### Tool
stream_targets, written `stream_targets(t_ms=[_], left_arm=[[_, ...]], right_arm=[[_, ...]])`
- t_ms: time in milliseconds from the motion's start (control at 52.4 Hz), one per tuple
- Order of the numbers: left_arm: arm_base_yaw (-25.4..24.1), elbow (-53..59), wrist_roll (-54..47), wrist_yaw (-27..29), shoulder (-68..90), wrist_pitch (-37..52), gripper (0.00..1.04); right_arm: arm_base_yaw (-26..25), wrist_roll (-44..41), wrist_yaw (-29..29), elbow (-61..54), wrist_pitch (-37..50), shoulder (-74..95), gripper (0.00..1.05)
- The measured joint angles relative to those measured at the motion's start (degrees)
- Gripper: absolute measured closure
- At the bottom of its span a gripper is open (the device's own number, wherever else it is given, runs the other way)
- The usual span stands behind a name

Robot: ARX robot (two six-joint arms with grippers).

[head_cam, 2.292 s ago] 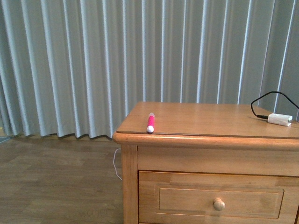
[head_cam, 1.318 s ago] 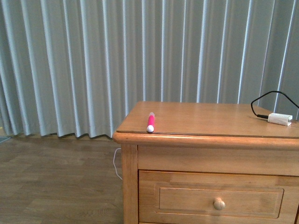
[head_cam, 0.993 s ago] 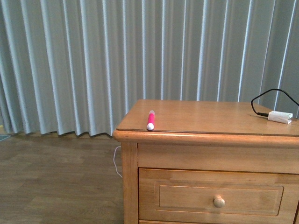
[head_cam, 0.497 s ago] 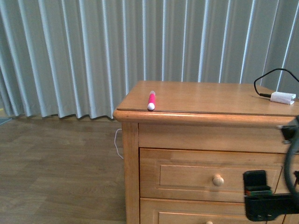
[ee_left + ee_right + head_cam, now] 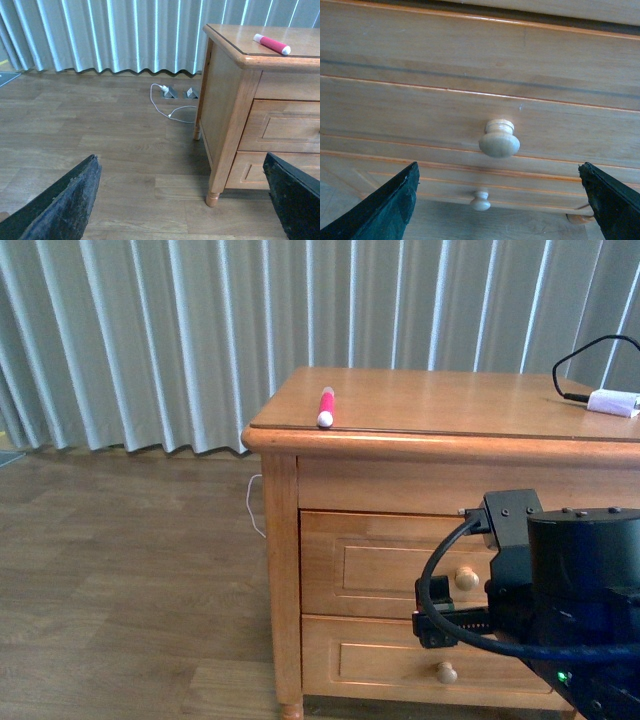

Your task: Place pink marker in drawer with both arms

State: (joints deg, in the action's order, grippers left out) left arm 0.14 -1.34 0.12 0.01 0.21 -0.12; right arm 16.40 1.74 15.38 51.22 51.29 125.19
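My right arm (image 5: 575, 575) sits low in front of me on my right side, its bulky round black joint nearest the camera, with a thick black cable (image 5: 437, 575) looping off it and the wrist reaching forward. My right gripper (image 5: 497, 167) is spread wide, its two dark fingers (image 5: 385, 210) far apart and empty. My left gripper (image 5: 180, 157) is spread just as wide, tilted a little downward and gripping nothing.

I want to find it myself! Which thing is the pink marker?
Find the wooden cabinet before the grey curtain. The pink marker lies on top, near its front left corner. Only it is bright pink; the adapter far right is white.
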Motion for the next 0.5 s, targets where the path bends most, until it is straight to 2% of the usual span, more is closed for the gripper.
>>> stream_targets(t_ms=[287,497], left_arm=[[0.0,0.0,0.0,0.0,0.0,0.0,0.06],[0.0,0.0,0.0,0.0,0.0,0.0,0.06]], right_arm=[[-0.7,1.8,1.7,9.4,-4.0,5.8,0.09],[-1.3,2.8,2.1,10.4,-4.7,7.3,0.09]])
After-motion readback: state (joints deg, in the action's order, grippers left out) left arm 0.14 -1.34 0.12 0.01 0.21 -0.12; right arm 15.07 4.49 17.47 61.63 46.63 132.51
